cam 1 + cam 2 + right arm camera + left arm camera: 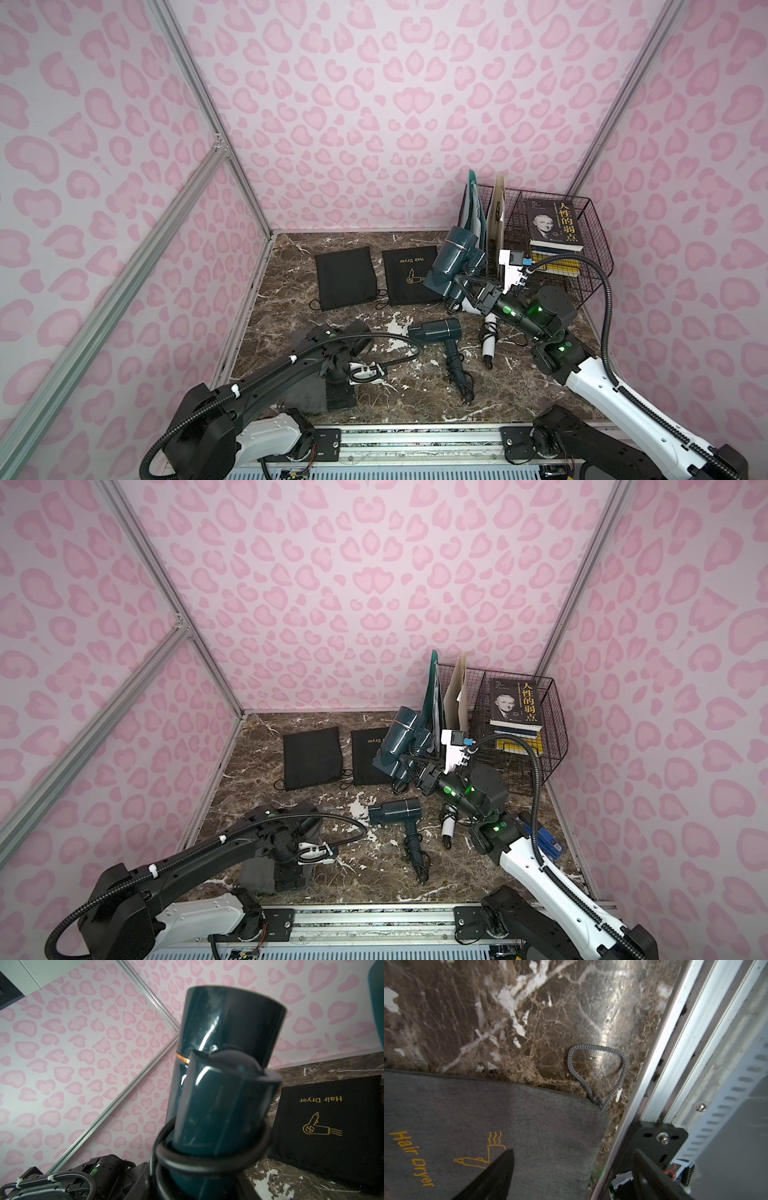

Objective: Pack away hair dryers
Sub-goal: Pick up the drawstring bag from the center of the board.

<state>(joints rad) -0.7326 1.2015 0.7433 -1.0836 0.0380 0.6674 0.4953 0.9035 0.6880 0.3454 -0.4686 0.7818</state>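
Observation:
My right gripper (467,289) is shut on the handle of a dark teal hair dryer (455,259) and holds it up above the table, barrel tilted toward the back; the right wrist view is filled by this dryer (224,1043) with black cord looped round its handle. A second teal dryer (435,330) lies on the marble with its cord trailing forward. A white curling wand (488,338) lies partly under the right arm. My left gripper (573,1176) is open, pointing down over a corner of a grey "Hair Dryer" pouch (508,1122) at the near left.
Two black pouches (345,276) (411,274) lie flat at the back. A wire basket (594,266) with stacked books stands at the back right, with upright folders (478,208) beside it. The grey pouch's drawstring loop (596,1064) lies by the front metal rail (675,1064).

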